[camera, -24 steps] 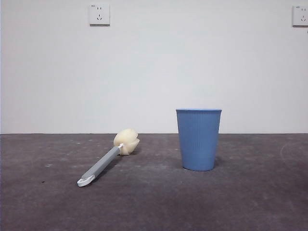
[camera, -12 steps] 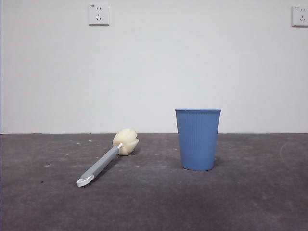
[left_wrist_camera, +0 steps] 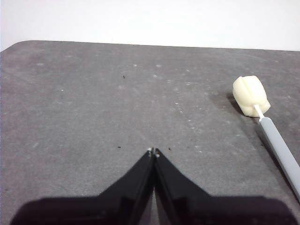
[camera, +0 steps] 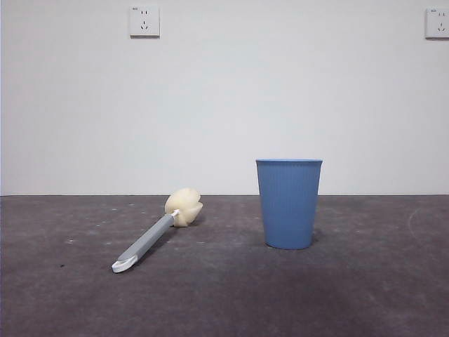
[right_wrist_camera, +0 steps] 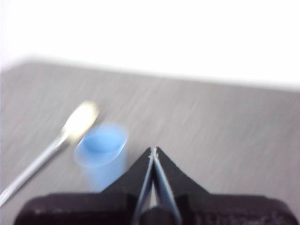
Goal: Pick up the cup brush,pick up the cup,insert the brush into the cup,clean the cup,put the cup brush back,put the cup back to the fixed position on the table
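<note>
The cup brush [camera: 151, 235] lies flat on the table [camera: 224, 295], cream sponge head toward the wall, white looped tip toward the camera. The blue ribbed cup [camera: 288, 203] stands upright to its right. In the left wrist view my left gripper [left_wrist_camera: 153, 152] is shut and empty above bare table, with the brush [left_wrist_camera: 262, 117] off to one side. In the blurred right wrist view my right gripper [right_wrist_camera: 153, 151] is shut and empty, with the cup [right_wrist_camera: 102, 152] and the brush [right_wrist_camera: 56, 143] ahead of it. Neither gripper shows in the front view.
A white wall stands behind the table, with one socket [camera: 144, 21] at upper left and another [camera: 437, 22] at upper right. The table's rounded corner [left_wrist_camera: 18, 44] shows in the left wrist view.
Brush and cup have not moved in the front view. The right wrist view is motion-blurred.
</note>
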Tool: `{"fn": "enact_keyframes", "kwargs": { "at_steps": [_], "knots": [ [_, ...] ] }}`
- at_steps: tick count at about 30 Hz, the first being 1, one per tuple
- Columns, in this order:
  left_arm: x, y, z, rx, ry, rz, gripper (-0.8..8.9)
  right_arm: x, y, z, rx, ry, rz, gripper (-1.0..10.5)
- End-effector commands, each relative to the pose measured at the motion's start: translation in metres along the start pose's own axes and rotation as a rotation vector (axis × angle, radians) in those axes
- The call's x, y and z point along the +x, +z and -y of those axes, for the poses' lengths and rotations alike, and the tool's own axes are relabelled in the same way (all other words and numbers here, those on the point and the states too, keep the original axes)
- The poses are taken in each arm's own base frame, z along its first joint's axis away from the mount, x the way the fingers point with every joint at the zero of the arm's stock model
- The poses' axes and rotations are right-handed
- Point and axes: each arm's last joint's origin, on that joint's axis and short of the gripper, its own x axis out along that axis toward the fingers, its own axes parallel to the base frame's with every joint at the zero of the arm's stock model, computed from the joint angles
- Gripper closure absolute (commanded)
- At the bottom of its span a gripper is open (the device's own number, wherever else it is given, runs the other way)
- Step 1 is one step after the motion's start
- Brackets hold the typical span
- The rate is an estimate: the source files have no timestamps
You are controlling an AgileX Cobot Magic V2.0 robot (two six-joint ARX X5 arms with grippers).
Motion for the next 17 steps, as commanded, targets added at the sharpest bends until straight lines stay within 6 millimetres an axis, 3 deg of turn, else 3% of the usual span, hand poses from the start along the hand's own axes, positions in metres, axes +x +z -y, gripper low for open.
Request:
{"fn": "enact_keyframes", "kwargs": {
  "at_steps": [1, 9, 17],
  "knots": [
    [0.001, -0.004, -0.001, -0.006, 0.005, -0.005, 8.16, 0.013, -0.03, 0.002, 0.021, -0.052, 0.065, 9.5],
    [0.001, -0.004, -0.001, -0.006, 0.005, -0.005, 8.16, 0.028, -0.103, 0.003, 0.106, -0.129, 0.069, 9.5],
    [0.001, -0.004, -0.001, -0.006, 0.005, -0.005, 8.16, 0.031, -0.129, 0.003, 0.113, -0.147, 0.028, 9.5]
  ]
}}
